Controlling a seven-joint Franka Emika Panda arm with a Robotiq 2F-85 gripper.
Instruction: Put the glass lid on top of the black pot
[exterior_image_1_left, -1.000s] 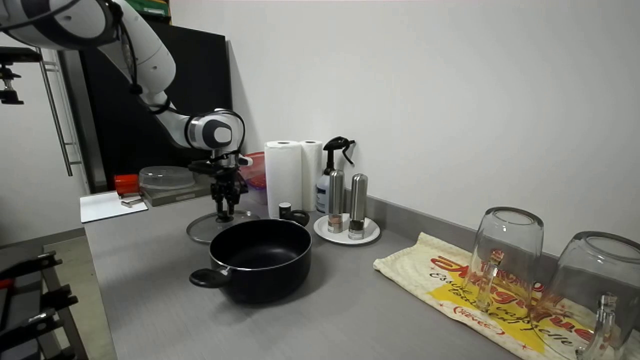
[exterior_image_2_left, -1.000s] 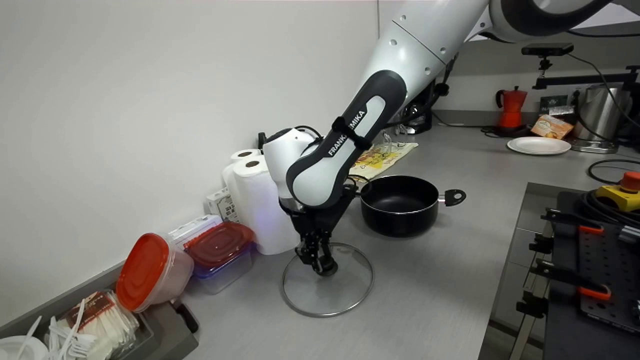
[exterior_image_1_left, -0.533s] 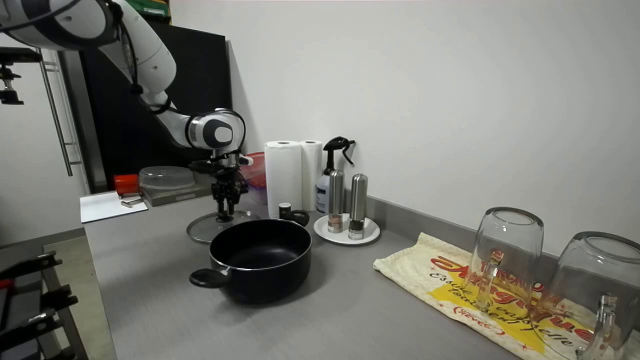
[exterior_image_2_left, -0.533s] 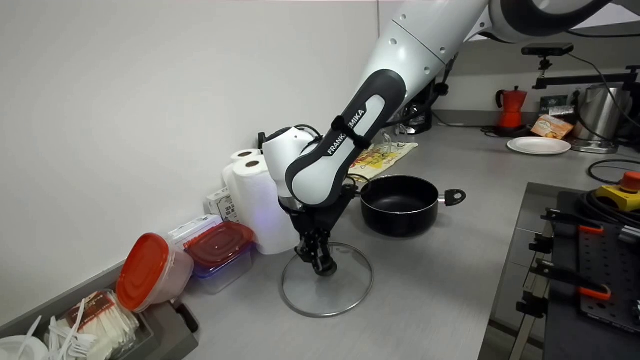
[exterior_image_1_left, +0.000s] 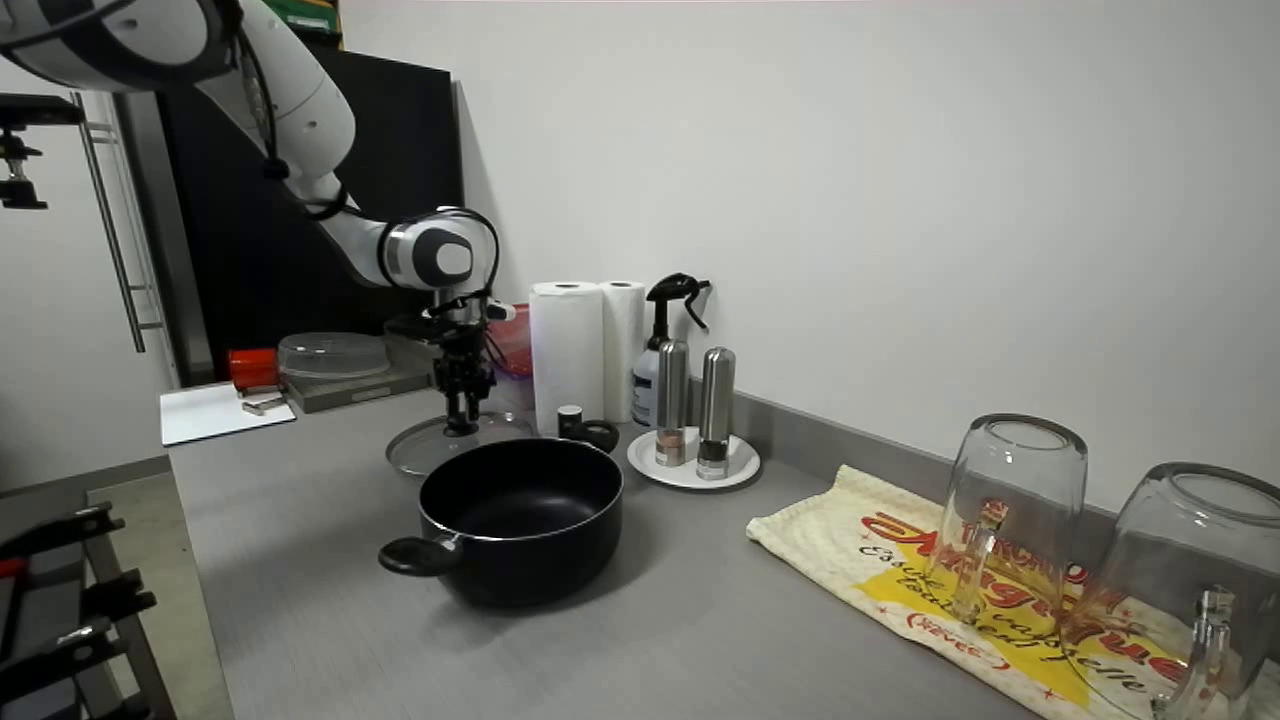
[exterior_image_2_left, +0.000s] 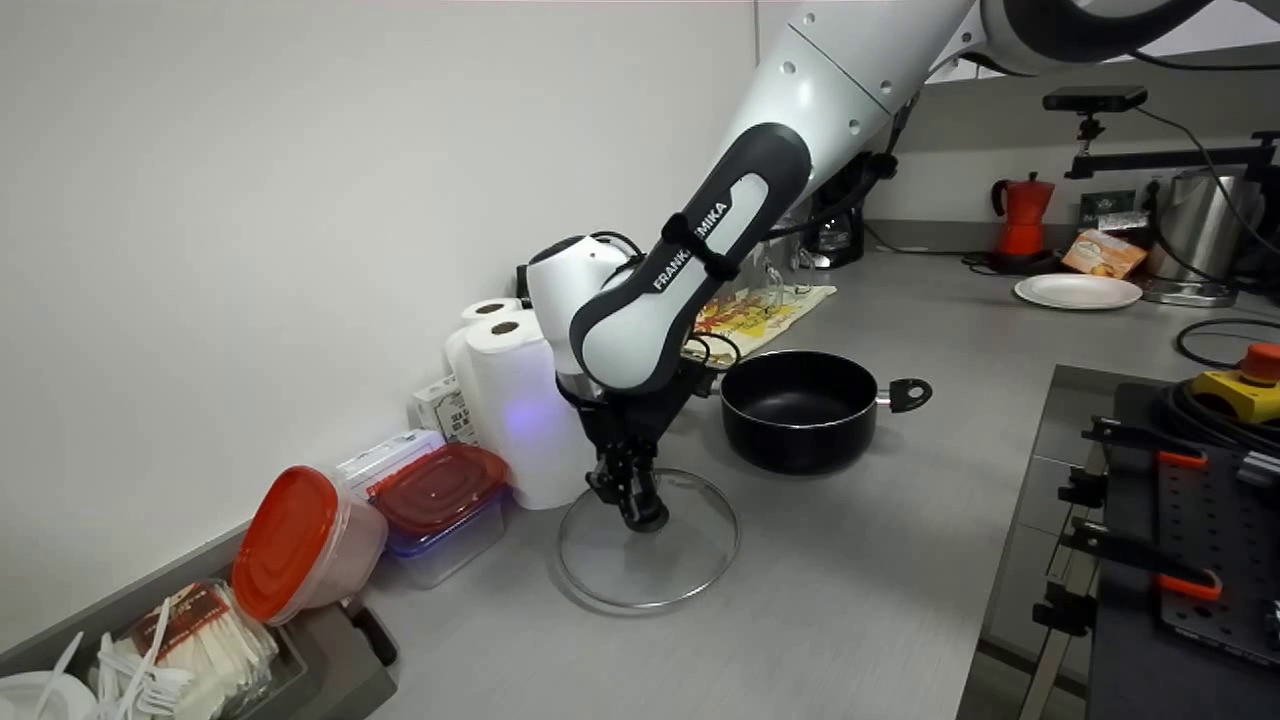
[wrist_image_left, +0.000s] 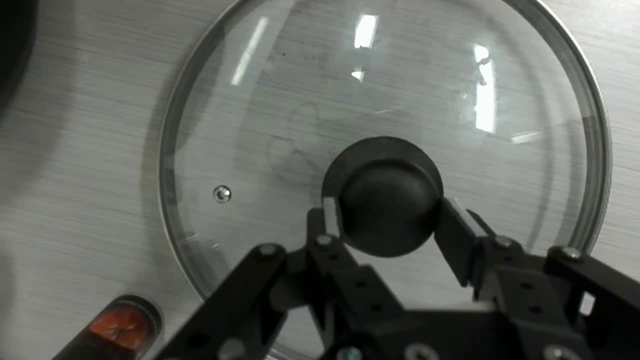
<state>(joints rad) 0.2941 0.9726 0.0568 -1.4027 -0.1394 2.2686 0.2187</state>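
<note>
The glass lid shows in both exterior views and fills much of the wrist view. It is round and clear, with a thin metal rim and a dark centre knob. My gripper points down and is shut on the knob, one finger on each side in the wrist view. The lid hangs nearly level, a little above the counter, with a shadow under its rim. The black pot stands uncovered beside it, also in an exterior view; its dark edge shows in the wrist view.
Paper towel rolls stand by the wall near the pot's far handle. A small jar lies close to the lid's rim. Two steel mills stand on a white plate. Plastic tubs are beside the lid.
The gripper and the glass lid have risen slightly off the counter and shifted a little, toward the right in an exterior view. The pot has not moved.
</note>
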